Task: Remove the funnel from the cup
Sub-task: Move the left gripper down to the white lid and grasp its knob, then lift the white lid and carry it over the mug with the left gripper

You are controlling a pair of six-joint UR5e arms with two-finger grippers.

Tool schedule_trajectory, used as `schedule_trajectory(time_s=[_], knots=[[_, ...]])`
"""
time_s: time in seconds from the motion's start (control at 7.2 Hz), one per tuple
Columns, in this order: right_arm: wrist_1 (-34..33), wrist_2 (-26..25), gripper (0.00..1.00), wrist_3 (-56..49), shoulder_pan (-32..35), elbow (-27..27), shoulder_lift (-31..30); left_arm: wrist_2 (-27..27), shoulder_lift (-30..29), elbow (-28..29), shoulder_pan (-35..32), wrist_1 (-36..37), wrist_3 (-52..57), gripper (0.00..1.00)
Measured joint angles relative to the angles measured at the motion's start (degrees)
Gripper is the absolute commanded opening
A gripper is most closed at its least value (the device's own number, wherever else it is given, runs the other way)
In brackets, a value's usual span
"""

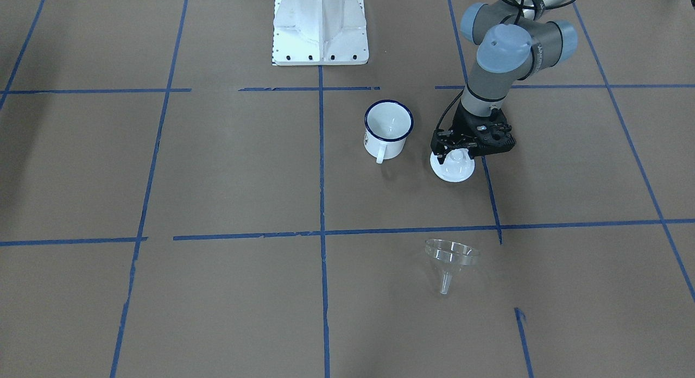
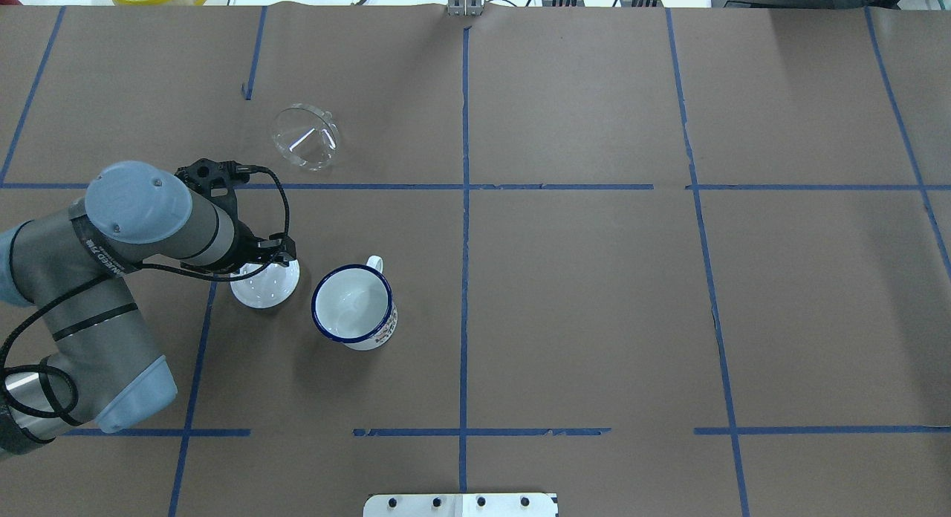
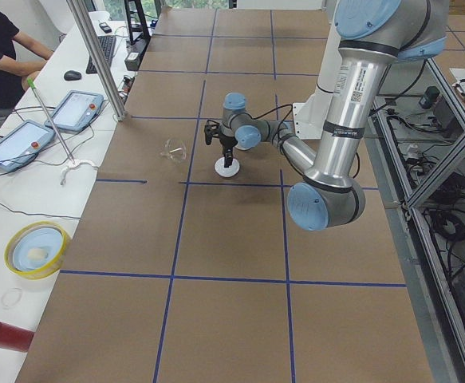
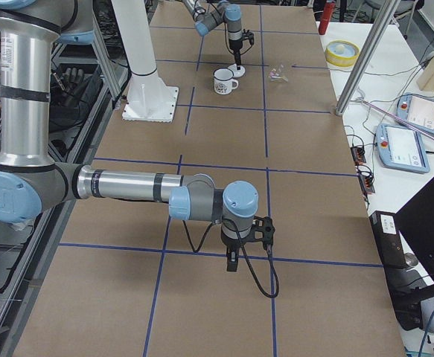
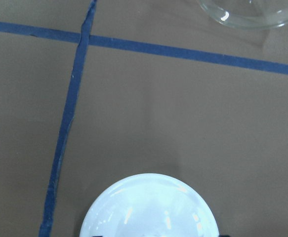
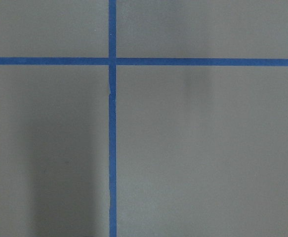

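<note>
On the brown-papered table (image 2: 594, 294), the small clear funnel (image 2: 304, 137) lies on its side, well apart from the white enamel mug with a dark blue rim (image 2: 354, 307), at its eleven o'clock from overhead. The left claw (image 1: 456, 153) hangs over a white round domed lid (image 2: 261, 287) at the mug's nine o'clock. The left claw is open, though whether it is closing I cannot tell, and the right claw (image 4: 232, 262) is open.

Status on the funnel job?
Left gripper over lid knob, open, whether closing unclear. Right gripper far off, open. Funnel out, lying apart from empty cup.

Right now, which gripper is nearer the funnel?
Left. The left gripper hangs over the white lid beside the cup, across a tape line from the funnel; the right gripper is far off down the table.
</note>
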Motion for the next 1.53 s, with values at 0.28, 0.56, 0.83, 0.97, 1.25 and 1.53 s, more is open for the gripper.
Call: schedule_trajectory(time_s=[0.28,0.56,0.83,0.97,1.25,1.53], knots=[[0.0,0.0,1.0,0.0,0.0,0.0,0.0,0.08,0.07,-0.27,0.06,0.08,-0.04,0.46],[0.0,0.0,1.0,0.0,0.0,0.0,0.0,0.14,0.6,-1.61,-0.02,0.69,0.07,0.37],[0.0,0.0,1.0,0.0,0.0,0.0,0.0,0.21,0.69,-2.11,-0.06,1.75,0.09,0.11],[0.0,0.0,1.0,0.0,0.0,0.0,0.0,0.23,0.7,-2.21,-0.07,1.91,0.05,0.02],[0.0,0.0,1.0,0.0,0.0,0.0,0.0,0.24,0.72,-3.49,-0.45,2.74,0.04,0.0],[0.0,0.0,1.0,0.0,0.0,0.0,0.0,0.23,0.28,-9.67,-1.46,10.9,0.54,0.0]])
